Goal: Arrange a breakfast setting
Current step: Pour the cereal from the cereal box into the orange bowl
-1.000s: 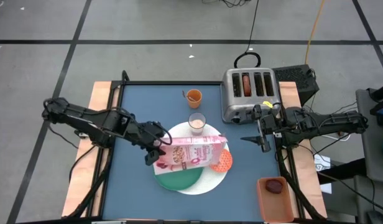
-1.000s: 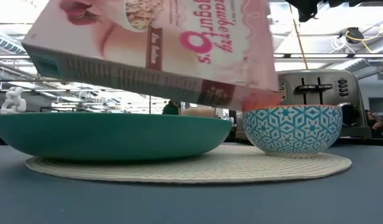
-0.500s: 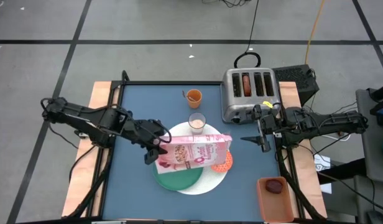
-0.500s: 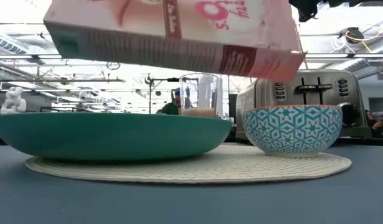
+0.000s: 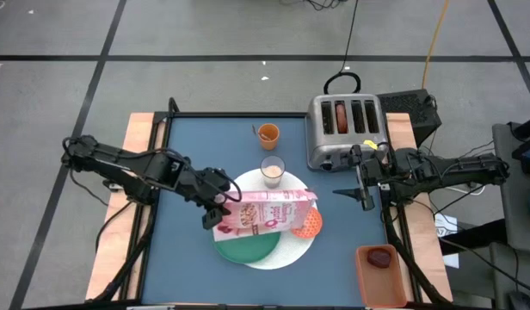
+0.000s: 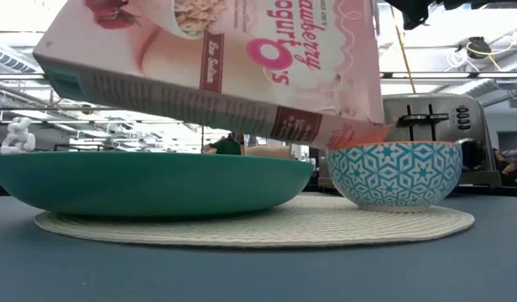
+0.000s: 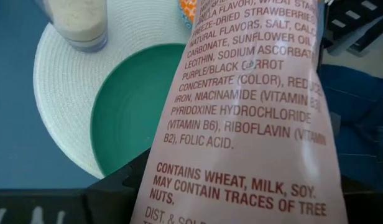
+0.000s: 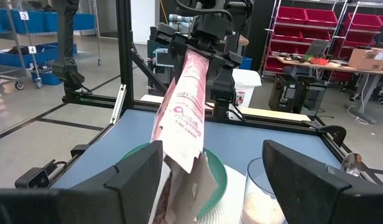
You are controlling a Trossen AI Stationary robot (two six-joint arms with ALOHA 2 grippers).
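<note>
Blue tabletop point(image 5: 196, 155), woven placemat point(image 6: 267, 225), toaster point(image 5: 344, 127), warehouse shelving point(image 8: 303, 25)

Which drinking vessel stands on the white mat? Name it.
The milk glass, at the white mat's far edge. The orange cup stands off it, on the bare blue table.

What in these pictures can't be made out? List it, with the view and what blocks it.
- Inside of the small orange bowl: high view, pink cereal box overhangs it; low view shows only its outer wall.
- Any cereal falling: not visible in any view.
- Left gripper fingertips: left wrist view, the box covers them.
- Green round plate surface: low view, seen edge-on.
</note>
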